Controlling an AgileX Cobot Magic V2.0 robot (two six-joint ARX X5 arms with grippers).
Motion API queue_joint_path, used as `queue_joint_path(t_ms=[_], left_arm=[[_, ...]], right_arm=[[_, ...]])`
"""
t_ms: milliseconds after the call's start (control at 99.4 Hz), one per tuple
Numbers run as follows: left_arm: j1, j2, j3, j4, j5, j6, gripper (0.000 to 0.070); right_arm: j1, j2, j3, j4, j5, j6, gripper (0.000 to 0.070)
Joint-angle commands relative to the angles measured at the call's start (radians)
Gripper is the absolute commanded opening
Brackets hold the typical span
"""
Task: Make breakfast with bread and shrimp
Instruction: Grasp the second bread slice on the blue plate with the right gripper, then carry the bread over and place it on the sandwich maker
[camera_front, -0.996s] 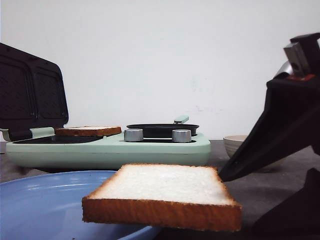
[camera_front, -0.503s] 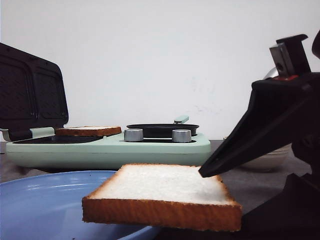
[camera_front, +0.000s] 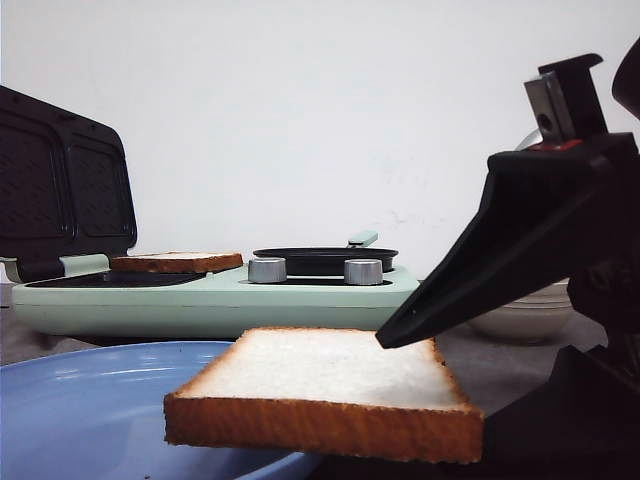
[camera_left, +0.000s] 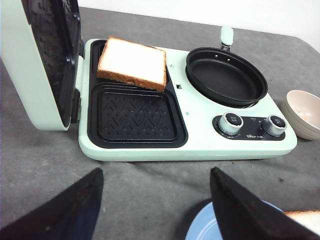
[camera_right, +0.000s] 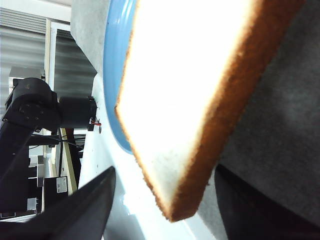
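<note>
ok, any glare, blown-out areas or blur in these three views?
Right wrist view: the near bread slice has its crumb blown out to plain white, and the blue plate is soft. Front view: the right gripper is a dark silhouette without detail. Left wrist view: evenly lit and sharp, with mild sheen on the frying pan.

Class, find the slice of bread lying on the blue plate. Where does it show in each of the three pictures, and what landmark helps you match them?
Front view: bread slice, low centre, overhanging the plate's rim.
Left wrist view: only a corner, lower right edge.
Right wrist view: fills the middle, between the open fingers.
Shared landmark: the blue plate beneath it.
</note>
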Motion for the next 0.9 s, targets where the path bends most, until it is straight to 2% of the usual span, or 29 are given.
queue_joint_path(t_ms=[0, 644, 785, 885], left_arm=[[-0.001, 0.001, 0.004, 0.008, -0.002, 0.009, 0.035], [-0.001, 0.001, 0.004, 0.008, -0.001, 0.008, 0.035], [-0.001, 0.001, 0.004, 0.008, -0.001, 0.008, 0.035], [-0.001, 0.001, 0.004, 0.007, -0.001, 0.008, 0.035]], right_arm=[[0.011, 0.014, -0.001, 0.014, -0.001, 0.011, 0.0389], [0.029, 0.014, -0.001, 0.066, 0.006, 0.052, 0.0385], [0.03, 0.014, -0.001, 0.065, 0.007, 0.052, 0.0307], [0.03, 0.014, -0.001, 0.064, 0.007, 0.052, 0.0221]])
